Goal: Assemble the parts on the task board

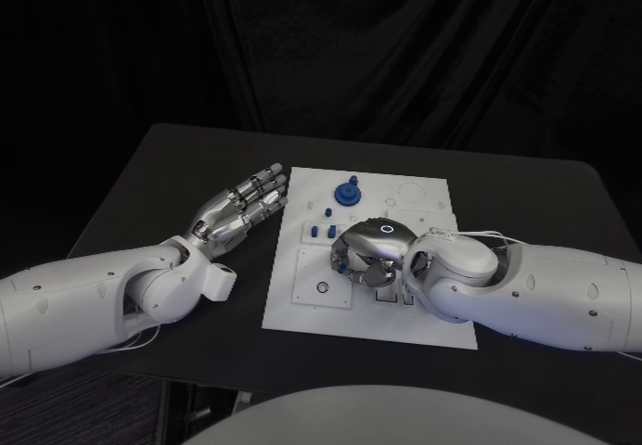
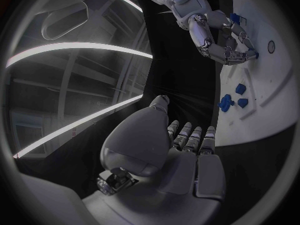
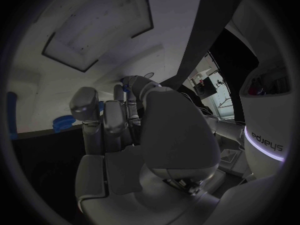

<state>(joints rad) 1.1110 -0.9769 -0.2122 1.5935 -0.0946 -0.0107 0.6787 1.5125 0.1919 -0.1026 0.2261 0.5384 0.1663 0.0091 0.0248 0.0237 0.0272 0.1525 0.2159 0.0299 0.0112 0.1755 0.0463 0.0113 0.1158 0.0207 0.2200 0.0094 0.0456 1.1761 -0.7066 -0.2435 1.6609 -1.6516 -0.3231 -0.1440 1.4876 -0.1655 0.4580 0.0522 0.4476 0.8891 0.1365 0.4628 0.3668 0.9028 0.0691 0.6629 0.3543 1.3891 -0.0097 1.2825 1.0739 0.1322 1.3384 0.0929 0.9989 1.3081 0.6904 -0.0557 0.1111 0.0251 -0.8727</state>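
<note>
Black table (image 1: 160,176) is carrying the white task board (image 1: 429,320) mid-frame; a blue round part (image 1: 349,194) is standing seated upper centre, small blue parts (image 1: 318,231) standing upright. Right hand (image 1: 368,252) is curling over the board centre, can't tell if it is pinching anything; left hand (image 1: 241,209) is hovering flat, fingers apart, holding nothing, so most assembly looks left.

Counter (image 1: 160,176): matt black, smooth, without sheen. Task board (image 1: 435,199): flat white plate, matt, looks like plastic. Parts (image 1: 349,193): blue, smooth, plastic-looking, with a slight gloss. Left hand (image 1: 241,209) and right hand (image 1: 368,248): silver, metallic-looking, polished; the fingers (image 1: 268,185) catch bright highlights. Arms (image 1: 81,306): smooth white shells, glossy, plastic in look. Backdrop (image 1: 402,65): black cloth hanging in soft folds, matt.
</note>
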